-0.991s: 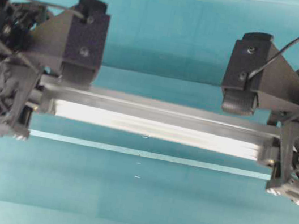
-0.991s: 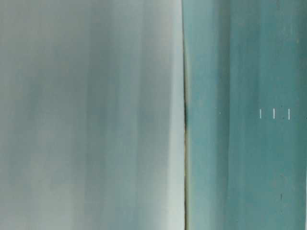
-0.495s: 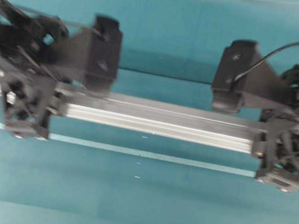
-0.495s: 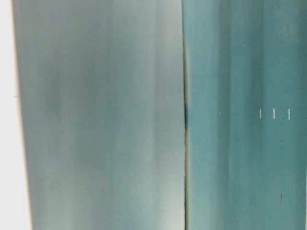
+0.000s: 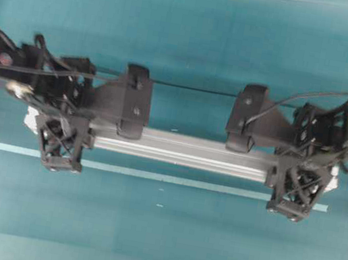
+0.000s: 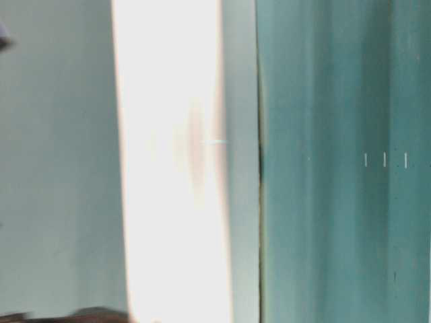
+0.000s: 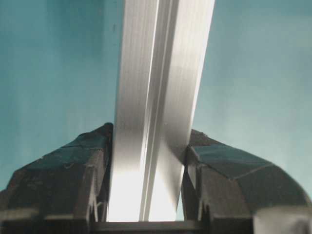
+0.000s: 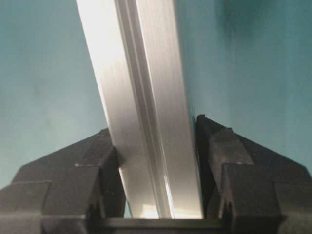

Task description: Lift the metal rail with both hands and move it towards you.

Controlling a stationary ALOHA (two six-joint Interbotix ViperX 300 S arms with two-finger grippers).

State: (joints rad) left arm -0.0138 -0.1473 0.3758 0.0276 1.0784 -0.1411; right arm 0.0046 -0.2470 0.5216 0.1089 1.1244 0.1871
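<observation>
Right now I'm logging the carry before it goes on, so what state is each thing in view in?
metal rail: level, clamped near both ends, lying just above the tape strip in the overhead view.
left gripper: shut on the metal rail, a finger on each side.
right gripper: shut on the metal rail, a finger on each side.
pale-blue tape strip: flat on the teal table, untouched.

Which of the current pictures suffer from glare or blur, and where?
Table-level view: a blown-out white band, everything soft. Left wrist view: glare on the metal rail near the left gripper. Right wrist view: bright streak near the right gripper. Overhead view: arms blurred at the left and right sides, mild rail sheen.
</observation>
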